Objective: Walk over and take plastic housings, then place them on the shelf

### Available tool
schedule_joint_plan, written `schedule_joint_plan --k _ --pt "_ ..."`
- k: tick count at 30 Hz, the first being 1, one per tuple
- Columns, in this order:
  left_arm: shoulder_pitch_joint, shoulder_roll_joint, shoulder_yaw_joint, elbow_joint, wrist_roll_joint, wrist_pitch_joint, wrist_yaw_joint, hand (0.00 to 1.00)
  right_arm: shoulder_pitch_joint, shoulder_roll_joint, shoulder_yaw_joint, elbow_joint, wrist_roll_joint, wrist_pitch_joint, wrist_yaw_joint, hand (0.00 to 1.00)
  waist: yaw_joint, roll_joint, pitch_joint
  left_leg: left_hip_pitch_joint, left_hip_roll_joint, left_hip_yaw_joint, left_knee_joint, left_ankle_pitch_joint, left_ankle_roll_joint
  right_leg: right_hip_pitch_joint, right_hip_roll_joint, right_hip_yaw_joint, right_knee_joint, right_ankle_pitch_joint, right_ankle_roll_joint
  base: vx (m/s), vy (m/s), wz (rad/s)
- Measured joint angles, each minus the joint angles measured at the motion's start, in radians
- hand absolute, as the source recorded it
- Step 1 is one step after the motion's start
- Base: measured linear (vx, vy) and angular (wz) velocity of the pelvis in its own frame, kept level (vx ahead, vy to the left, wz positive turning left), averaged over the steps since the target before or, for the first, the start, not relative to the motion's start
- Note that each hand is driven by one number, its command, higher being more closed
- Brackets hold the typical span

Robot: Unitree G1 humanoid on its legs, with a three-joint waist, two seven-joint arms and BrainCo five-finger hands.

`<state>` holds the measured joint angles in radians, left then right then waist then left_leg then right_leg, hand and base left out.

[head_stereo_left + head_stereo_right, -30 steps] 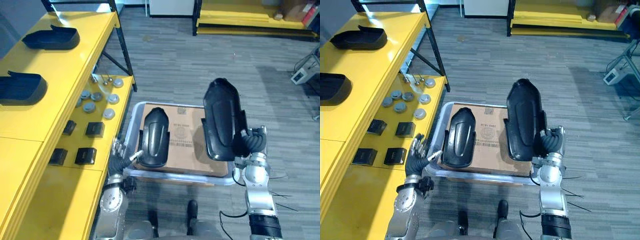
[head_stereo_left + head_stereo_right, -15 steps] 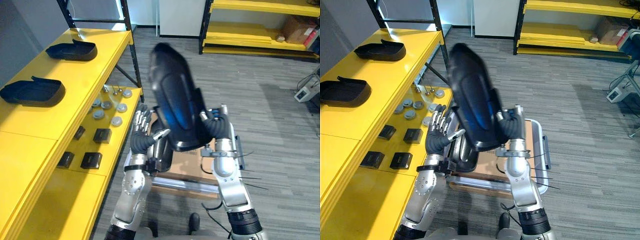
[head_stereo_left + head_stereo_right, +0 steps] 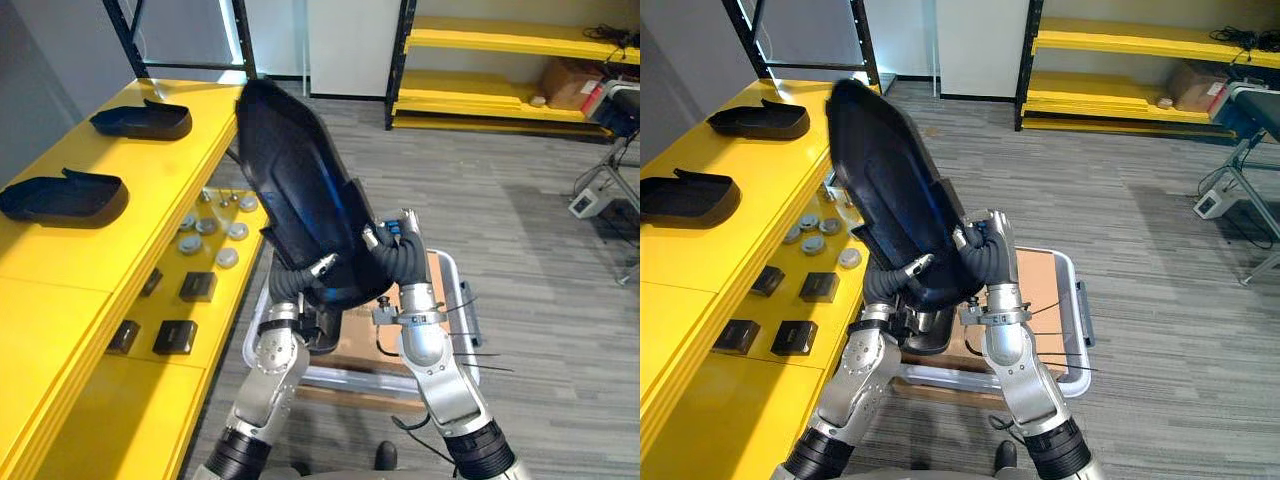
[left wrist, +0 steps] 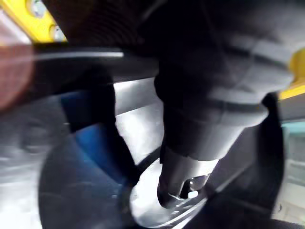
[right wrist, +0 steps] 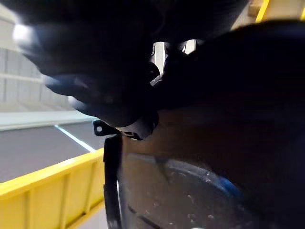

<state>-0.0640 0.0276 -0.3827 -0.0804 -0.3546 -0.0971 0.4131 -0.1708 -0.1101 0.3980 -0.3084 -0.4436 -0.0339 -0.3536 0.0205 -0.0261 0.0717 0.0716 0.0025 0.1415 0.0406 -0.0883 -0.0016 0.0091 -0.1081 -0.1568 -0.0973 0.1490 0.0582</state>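
A big black plastic housing (image 3: 295, 195) hangs tilted in the air in front of me, its top end leaning over the edge of the yellow shelf (image 3: 150, 170). My right hand (image 3: 398, 262) is shut on its lower right edge. My left hand (image 3: 295, 283) sits against its lower left underside, largely hidden behind it. A second black housing (image 3: 925, 335) lies below on the cardboard box (image 3: 360, 330) in the grey cart (image 3: 465, 300). Two more black housings (image 3: 140, 120) (image 3: 62, 197) rest on the shelf top.
The lower yellow shelf level carries several grey discs (image 3: 215, 235) and small black boxes (image 3: 198, 286). A black shelf post (image 3: 240, 40) stands at the far corner. More yellow racks (image 3: 500, 60) line the back wall. Grey floor opens to the right.
The held housing has swung up and left towards the yellow shelf. My left hand has risen from the cart's edge to the housing's underside. The camera has shifted too.
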Motion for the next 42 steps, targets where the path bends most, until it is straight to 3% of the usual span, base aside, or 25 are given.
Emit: schedule_joint_plan --k 1,6,9,14,16,17,20,21,23,25,26,29,31,34,35,42 --pt "0.000 0.003 -0.003 0.000 -0.010 0.000 0.000 1.00 -0.001 -0.003 0.002 0.000 0.000 0.000 -0.001 0.00 -0.004 -0.001 -0.003 0.001 0.000 0.001 0.000 0.000 0.000 0.000 0.000 0.001 0.000 0.000 0.000 -0.02 -0.013 -0.03" --pt "0.000 0.007 -0.016 0.000 -0.029 0.003 0.000 1.00 -0.002 -0.008 0.003 0.000 0.013 -0.018 -0.014 0.00 -0.006 0.003 -0.019 0.006 0.000 0.010 0.000 0.000 0.000 0.001 0.001 0.010 0.000 0.001 0.001 -0.03 -0.012 -0.05" --pt "0.000 0.007 -0.016 0.000 -0.006 0.014 -0.002 1.00 -0.019 -0.026 0.006 -0.001 0.049 -0.065 -0.006 0.00 -0.006 0.005 -0.021 0.008 0.000 0.013 -0.001 0.000 0.000 0.001 0.001 0.016 0.001 0.002 0.002 -0.05 -0.019 -0.04" --pt "0.000 0.005 0.033 -0.014 0.148 0.033 -0.033 1.00 -0.012 -0.076 -0.078 -0.014 0.168 -0.120 0.076 0.00 -0.005 0.005 -0.021 0.013 0.000 0.013 -0.003 0.000 0.000 0.002 0.001 0.017 0.006 0.002 0.002 -0.04 -0.015 0.00" --pt "0.002 0.006 0.054 -0.049 0.225 0.044 -0.045 1.00 0.012 -0.078 -0.150 -0.032 0.227 -0.134 0.117 0.00 -0.002 0.006 -0.021 0.014 0.000 0.012 -0.005 0.000 0.000 0.002 0.000 0.016 0.006 0.002 0.002 0.00 0.000 0.00" --pt "0.003 -0.003 0.065 -0.080 0.296 0.048 -0.066 1.00 0.031 -0.077 -0.199 -0.037 0.312 -0.168 0.162 0.00 -0.005 0.006 -0.021 0.015 -0.001 0.013 -0.006 0.000 0.000 0.002 0.000 0.016 0.006 0.002 0.002 0.00 0.000 0.00" --pt "0.008 -0.035 0.080 -0.109 0.409 0.048 -0.105 1.00 0.081 -0.044 -0.338 -0.069 0.473 -0.214 0.224 0.00 -0.007 0.008 -0.021 0.016 -0.001 0.012 -0.008 0.000 0.000 0.003 0.000 0.015 0.006 0.000 0.004 0.00 0.000 0.00" --pt "0.011 -0.039 0.086 -0.110 0.410 0.047 -0.108 1.00 0.084 -0.035 -0.364 -0.070 0.487 -0.216 0.224 0.00 -0.007 0.008 -0.021 0.016 -0.001 0.012 -0.009 0.000 0.000 0.003 0.000 0.015 0.006 0.000 0.005 0.00 0.000 0.00" --pt "0.061 -0.055 0.154 -0.130 0.437 0.040 -0.110 1.00 0.093 0.008 -0.647 -0.065 0.625 -0.233 0.197 0.00 -0.011 0.011 -0.022 0.020 -0.002 0.012 -0.014 0.000 0.000 0.004 0.000 0.015 0.008 -0.005 0.009 0.00 0.000 0.00" --pt "0.112 -0.052 0.220 -0.144 0.444 0.041 -0.107 1.00 0.108 0.007 -0.806 -0.037 0.696 -0.254 0.168 0.00 -0.018 0.017 -0.025 0.023 -0.002 0.012 -0.025 0.000 0.000 0.003 0.001 0.016 0.008 -0.008 0.010 0.00 0.000 0.00" --pt "0.142 -0.052 0.264 -0.146 0.445 0.041 -0.105 1.00 0.133 0.003 -0.874 -0.006 0.734 -0.275 0.144 0.00 -0.032 0.022 -0.028 0.023 -0.002 0.013 -0.031 0.000 0.000 0.003 0.001 0.015 0.008 -0.012 0.011 0.00 0.000 0.00" --pt "0.193 -0.052 0.304 -0.164 0.445 0.041 -0.104 1.00 0.206 0.004 -0.969 0.139 0.760 -0.289 0.103 0.00 -0.037 0.032 -0.034 0.028 -0.002 0.015 -0.041 0.000 0.000 0.001 0.001 0.017 0.005 -0.015 0.013 0.01 -0.007 -0.02" --pt "0.219 -0.053 0.303 -0.206 0.446 0.038 -0.108 1.00 0.258 0.004 -0.983 0.285 0.768 -0.282 0.092 0.00 -0.037 0.032 -0.034 0.028 -0.002 0.016 -0.040 0.000 0.000 -0.001 0.002 0.017 0.004 -0.015 0.013 0.04 -0.012 -0.02" --pt "0.245 -0.054 0.302 -0.242 0.445 0.013 -0.111 1.00 0.318 0.018 -0.979 0.514 0.769 -0.232 0.106 0.00 -0.036 0.032 -0.034 0.028 -0.002 0.016 -0.040 -0.001 0.000 0.000 0.002 0.017 0.003 -0.015 0.013 0.00 0.000 0.00" --pt "0.256 -0.055 0.303 -0.252 0.445 0.000 -0.117 1.00 0.343 0.032 -0.977 0.627 0.779 -0.202 0.126 0.00 -0.034 0.032 -0.034 0.029 -0.001 0.016 -0.040 -0.002 0.001 0.002 0.001 0.016 0.003 -0.015 0.013 0.00 0.000 0.00" --pt "0.354 -0.067 0.303 -0.274 0.434 -0.011 -0.166 1.00 0.454 0.109 -0.901 0.996 0.775 -0.109 0.260 0.00 -0.032 0.033 -0.023 0.057 0.000 -0.007 -0.042 -0.022 0.007 0.042 -0.013 -0.016 0.034 -0.046 0.026 -0.06 -0.019 0.13"
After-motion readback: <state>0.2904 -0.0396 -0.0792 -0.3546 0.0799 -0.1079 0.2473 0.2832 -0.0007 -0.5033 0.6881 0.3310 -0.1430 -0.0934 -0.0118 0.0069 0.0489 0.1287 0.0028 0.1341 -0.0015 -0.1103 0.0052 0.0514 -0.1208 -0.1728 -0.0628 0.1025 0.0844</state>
